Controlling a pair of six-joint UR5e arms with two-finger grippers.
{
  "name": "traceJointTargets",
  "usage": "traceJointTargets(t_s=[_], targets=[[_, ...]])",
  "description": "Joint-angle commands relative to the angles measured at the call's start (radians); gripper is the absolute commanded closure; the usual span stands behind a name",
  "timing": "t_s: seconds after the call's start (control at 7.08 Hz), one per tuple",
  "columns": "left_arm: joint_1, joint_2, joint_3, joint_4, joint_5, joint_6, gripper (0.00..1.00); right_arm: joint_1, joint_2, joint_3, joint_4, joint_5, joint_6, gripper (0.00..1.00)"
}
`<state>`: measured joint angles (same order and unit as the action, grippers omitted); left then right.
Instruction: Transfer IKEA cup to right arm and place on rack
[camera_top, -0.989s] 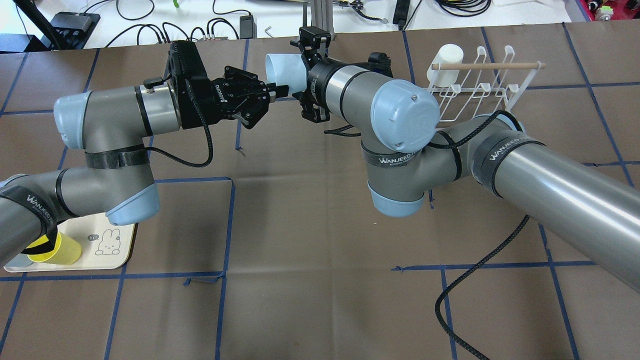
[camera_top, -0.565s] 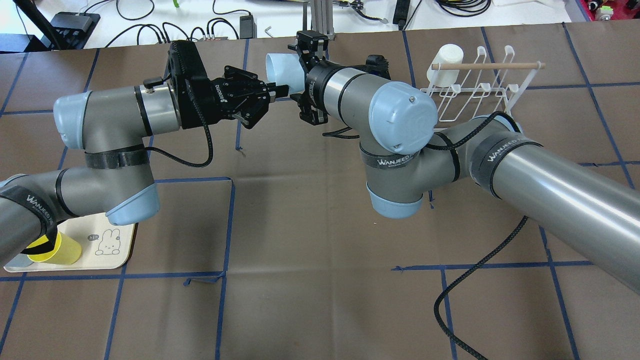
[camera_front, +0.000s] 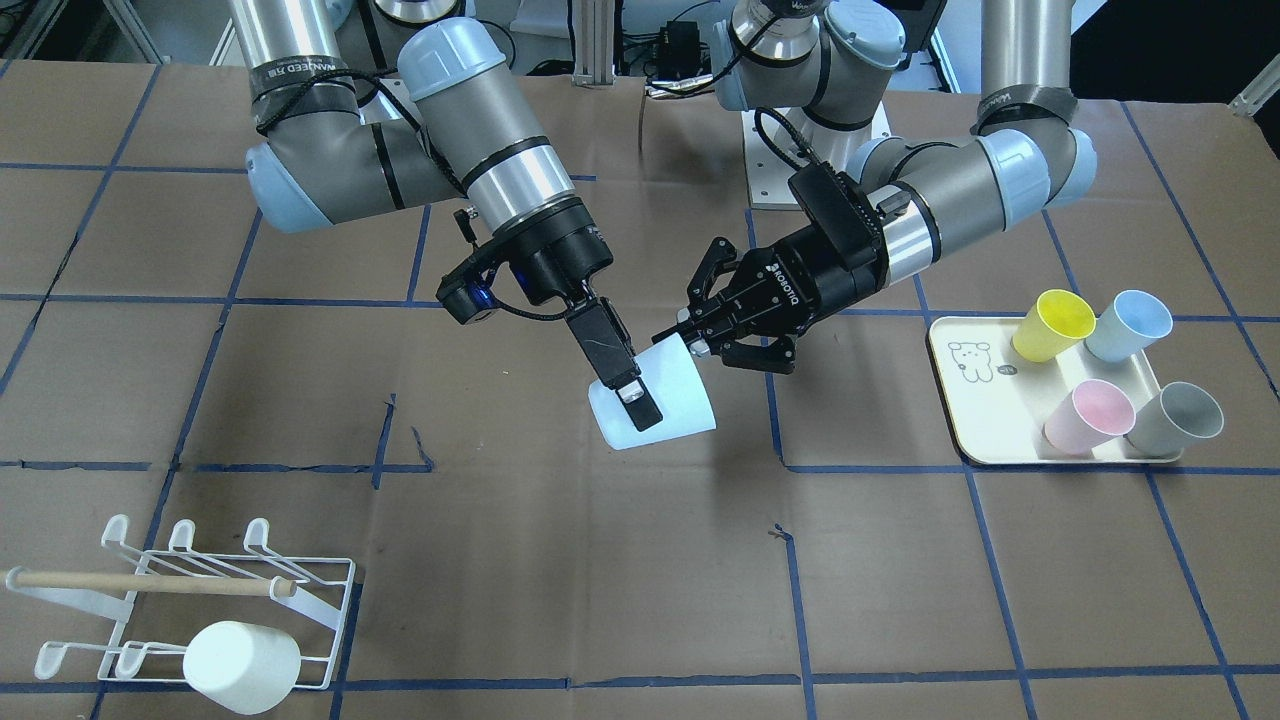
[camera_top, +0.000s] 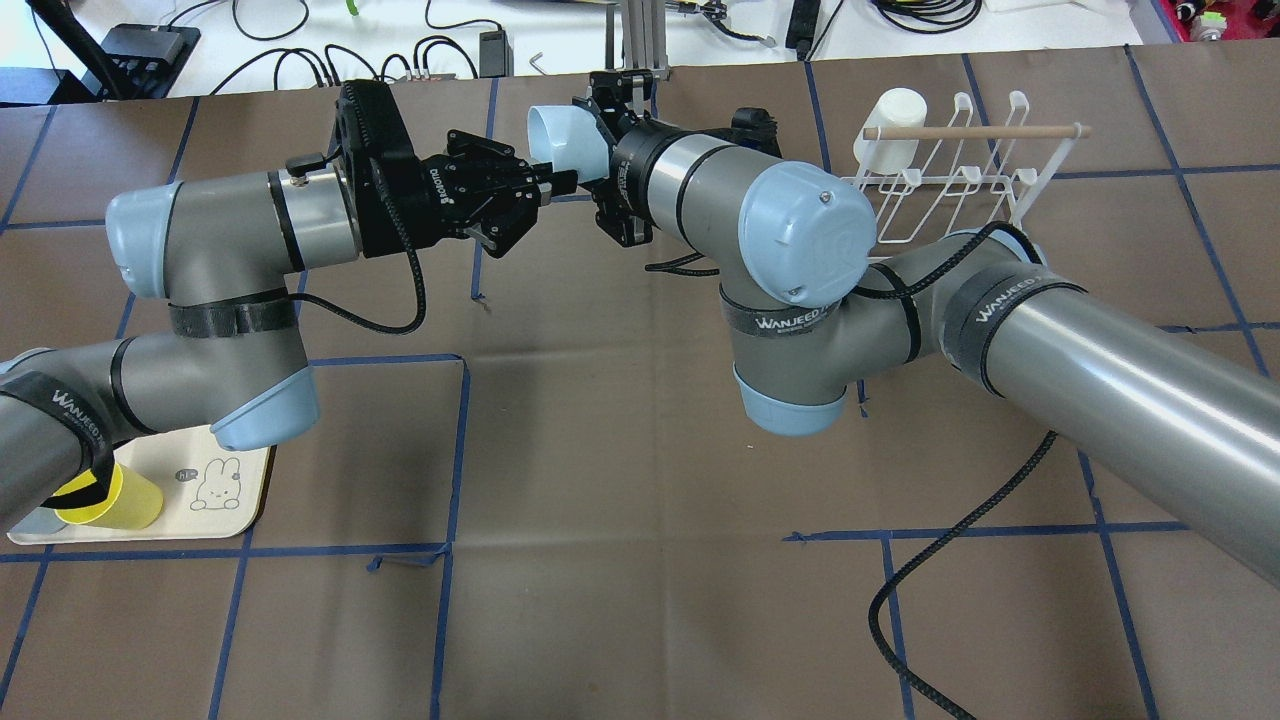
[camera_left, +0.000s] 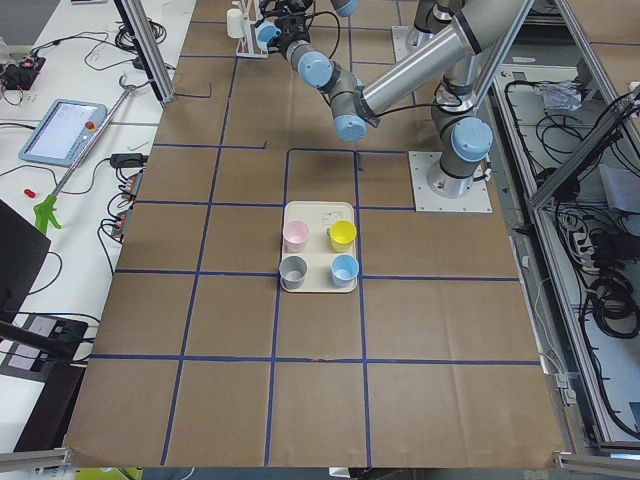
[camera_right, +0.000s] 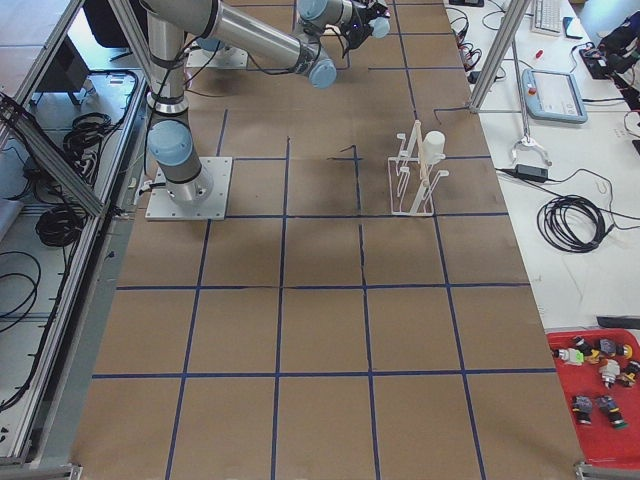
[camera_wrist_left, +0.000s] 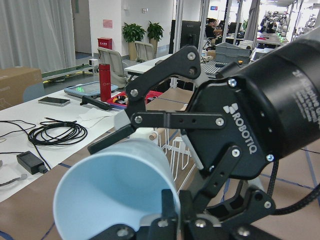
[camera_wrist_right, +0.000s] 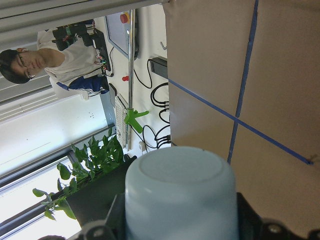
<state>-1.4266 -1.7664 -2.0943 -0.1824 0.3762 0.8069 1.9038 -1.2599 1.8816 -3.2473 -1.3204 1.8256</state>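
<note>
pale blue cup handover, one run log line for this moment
stage: handover | pale blue plastic cup: mid-air, lying sideways | left hand: shut on rim | right hand: astride cup body, closure unclear

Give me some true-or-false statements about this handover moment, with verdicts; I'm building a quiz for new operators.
1. The left gripper pinches the rim of the pale blue cup. True.
2. The rack has nothing on it. False: a white cup sits on it.
3. The tray holds four cups: yellow cup, blue cup, pink cup, grey cup. True.
4. The right gripper hovers over the rack. False: it is at the pale blue cup, its fingers either side of it, well away from the rack.
</note>
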Motion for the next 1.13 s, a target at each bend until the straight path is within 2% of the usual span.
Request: traceJointTargets(t_s=[0.0,0.42,0.56,0.71,0.85,0.99], targets=[[0.000,0.001,0.002,0.000,0.009,0.000,0.76,0.000,-0.001,0.001,-0.002,0.001,-0.003,0.48],[0.000,0.001,0.006,0.000,0.009,-0.041,0.30,0.000,-0.003,0.001,-0.003,0.003,-0.005,0.61],[0.000,-0.001,0.007,0.000,0.006,-0.043,0.08,0.000,-0.003,-0.001,-0.003,0.003,-0.005,0.62],[0.001,0.011,0.010,0.000,0.007,-0.055,0.01,0.000,-0.003,-0.002,-0.003,0.003,-0.005,0.62],[0.027,0.021,0.003,-0.002,0.007,-0.061,0.01,0.000,-0.003,-0.002,-0.003,0.001,-0.005,0.62],[0.090,0.022,0.003,-0.002,0.006,-0.063,0.01,0.000,-0.001,-0.004,-0.003,0.001,-0.006,0.67]])
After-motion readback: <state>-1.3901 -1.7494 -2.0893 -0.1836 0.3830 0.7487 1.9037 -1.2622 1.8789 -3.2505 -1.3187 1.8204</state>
